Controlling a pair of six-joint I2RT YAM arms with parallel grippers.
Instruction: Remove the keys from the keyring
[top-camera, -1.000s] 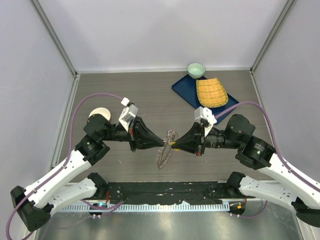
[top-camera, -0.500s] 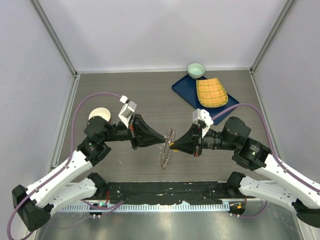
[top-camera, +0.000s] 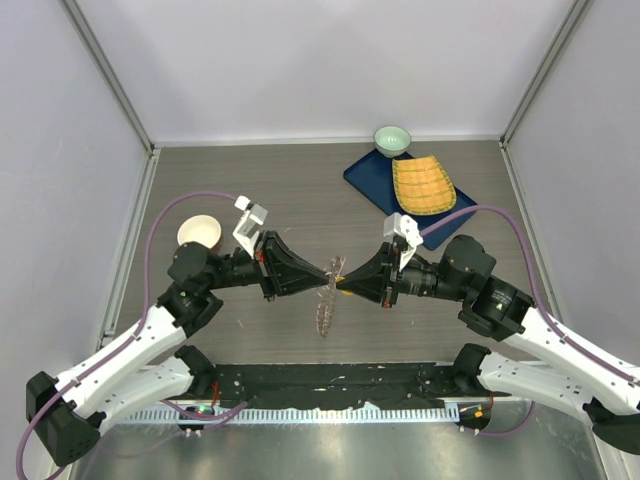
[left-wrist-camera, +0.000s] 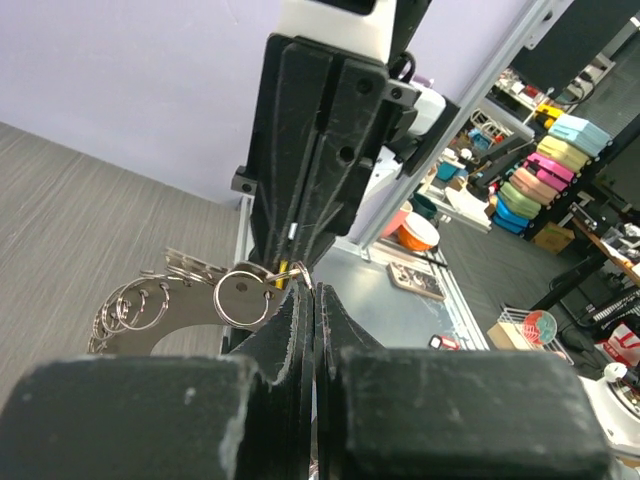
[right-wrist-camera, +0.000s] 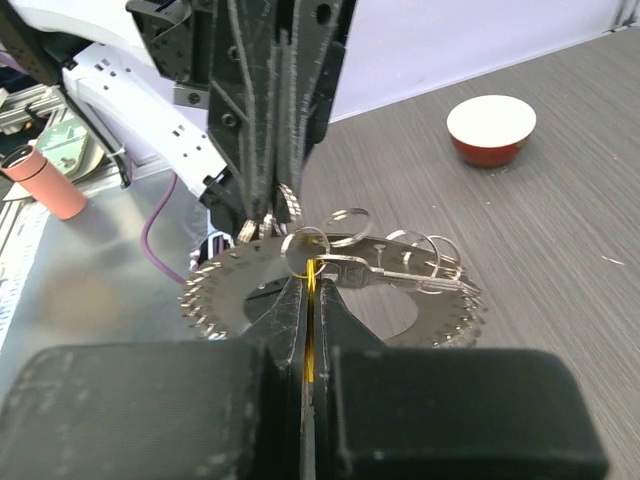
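Top view first: grey wood-grain table (top-camera: 250, 190) inside a booth with pale walls and metal corner posts. At the back right sits a blue mat (top-camera: 365, 180) with a yellow woven tray (top-camera: 422, 185) on it, and a green bowl (top-camera: 392, 139) is just behind that. A red bowl (top-camera: 199, 233) with a white inside sits over on the left.

Both arms reach in from their sides and point nose to nose at mid-table, forearms roughly level. The left gripper (top-camera: 327, 272) and right gripper (top-camera: 341, 284) almost touch tip to tip.

The keyring (top-camera: 325, 308) hangs edge-on right under that meeting point. From up here it's just a thin sliver.

On the right wrist cam it reads much better: a flat ring with a jagged fringe, several little split rings looped on it, and keys (right-wrist-camera: 395, 272) lying across it. The right fingers (right-wrist-camera: 335, 300) are pressed together, clamped at the head of one key where a small ring passes through. The left fingers (left-wrist-camera: 290, 320) are shut tight too, nipping the top edge of the keyring among the small rings. I think so, anyway. It's cramped in there and hard to say exactly which bit of metal they've got.
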